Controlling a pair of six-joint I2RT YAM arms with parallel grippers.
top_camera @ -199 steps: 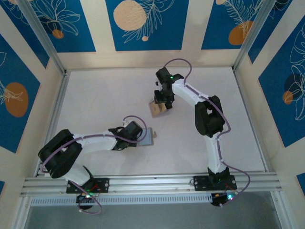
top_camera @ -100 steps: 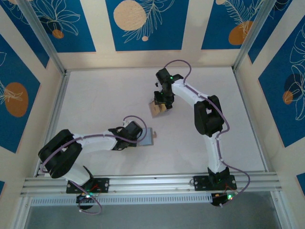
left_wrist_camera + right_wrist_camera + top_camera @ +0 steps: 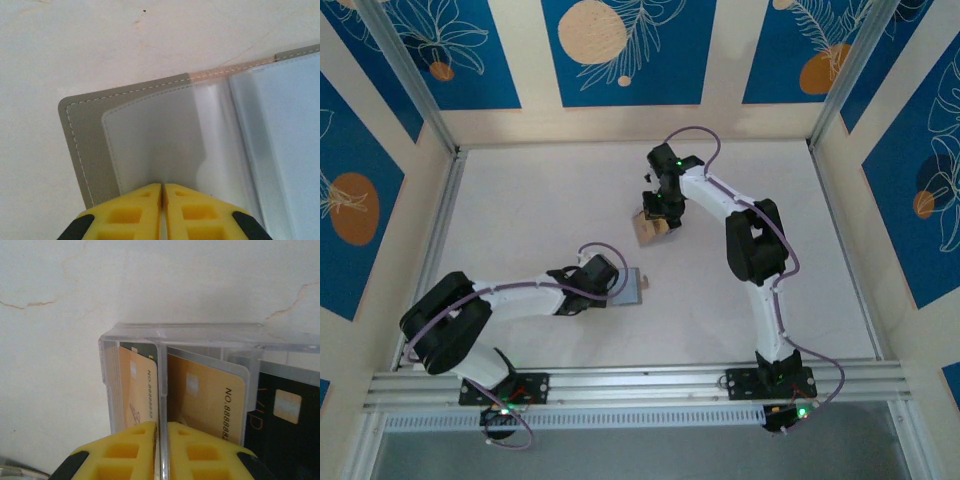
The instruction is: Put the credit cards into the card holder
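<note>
Barely anything has shifted since a second ago: the right gripper (image 3: 160,429) has crept a touch toward the far side and the left arm hasn't budged. Right wrist view shows its fingers still closing on a thin clear rib of the clear plastic case (image 3: 180,332). The credit cards (image 3: 205,400) stand on edge either side of the rib, with their long axis running straight away from the fingertips. A black card (image 3: 282,430) sits just right of them.

The card holder (image 3: 636,285) lies near and left of that gripper, well apart across the table (image 3: 540,220). The left gripper (image 3: 162,189) has clamped one of its clear sleeves, so it's lying open. We reckon the right arm is still taking hold.
</note>
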